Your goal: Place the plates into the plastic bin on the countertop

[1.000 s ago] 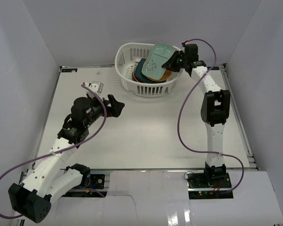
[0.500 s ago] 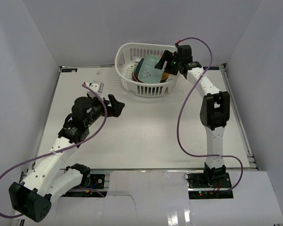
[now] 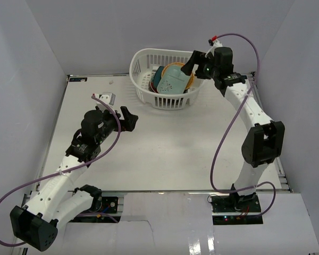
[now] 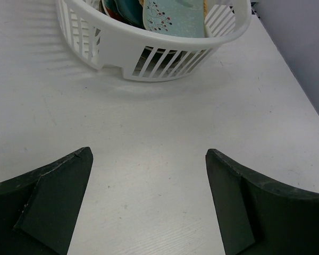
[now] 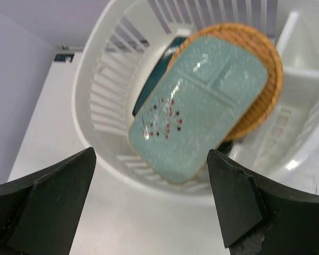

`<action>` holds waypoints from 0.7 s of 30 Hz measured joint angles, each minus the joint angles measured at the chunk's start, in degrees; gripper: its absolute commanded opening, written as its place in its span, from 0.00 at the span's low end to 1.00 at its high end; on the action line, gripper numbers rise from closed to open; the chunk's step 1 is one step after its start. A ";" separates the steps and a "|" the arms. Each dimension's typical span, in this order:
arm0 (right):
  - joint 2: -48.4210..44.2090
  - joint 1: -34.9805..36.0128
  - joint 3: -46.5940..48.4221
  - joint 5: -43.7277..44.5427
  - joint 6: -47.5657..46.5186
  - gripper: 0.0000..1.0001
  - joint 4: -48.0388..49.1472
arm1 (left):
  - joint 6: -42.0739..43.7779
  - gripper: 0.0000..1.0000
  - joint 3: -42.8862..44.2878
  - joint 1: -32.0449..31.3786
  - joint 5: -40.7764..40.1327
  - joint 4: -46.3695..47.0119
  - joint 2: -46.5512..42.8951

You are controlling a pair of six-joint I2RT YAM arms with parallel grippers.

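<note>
The right gripper (image 5: 150,159) hung above the white basket (image 3: 169,101) at the upper centre of the overhead view, its jaws spread wide and holding nothing. Inside the basket, the pale green plate (image 5: 199,106) lay tilted on the orange woven plate (image 5: 266,48), with a dark teal plate (image 5: 149,87) behind them. The left gripper (image 4: 148,154), also open and empty, hovered over the table (image 3: 165,143), left of centre.

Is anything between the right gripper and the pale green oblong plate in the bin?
Nothing visible. The right gripper hangs above the plastic bin with its jaws open. The pale green oblong plate lies uncovered below them, topmost in the bin, resting on the orange woven plate.
</note>
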 measured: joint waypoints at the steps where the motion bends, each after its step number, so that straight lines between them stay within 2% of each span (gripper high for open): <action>1: -2.23 0.04 -3.04 -0.28 -0.50 0.93 0.57 | 0.07 0.98 -0.02 0.00 -0.17 0.02 -0.02; 2: -4.94 0.15 -6.64 -0.61 -1.07 0.90 0.83 | 0.11 0.98 -0.11 0.00 -0.33 0.04 -0.15; 7: -21.62 1.36 -27.69 -1.66 -3.87 0.90 4.07 | 0.15 0.98 -0.76 0.00 -1.31 0.94 -1.14; 13: -50.60 2.69 -56.98 -1.97 -3.82 0.90 14.58 | -0.50 0.98 -1.40 0.00 -2.95 2.10 -2.23; 17: -62.93 2.69 -68.87 0.31 -3.87 0.90 17.20 | -2.03 0.98 -2.54 0.00 -3.65 1.99 -6.19; 21: -68.06 2.64 -74.73 1.53 -3.80 0.90 16.76 | -3.74 0.98 -4.92 0.00 -4.44 1.01 -13.38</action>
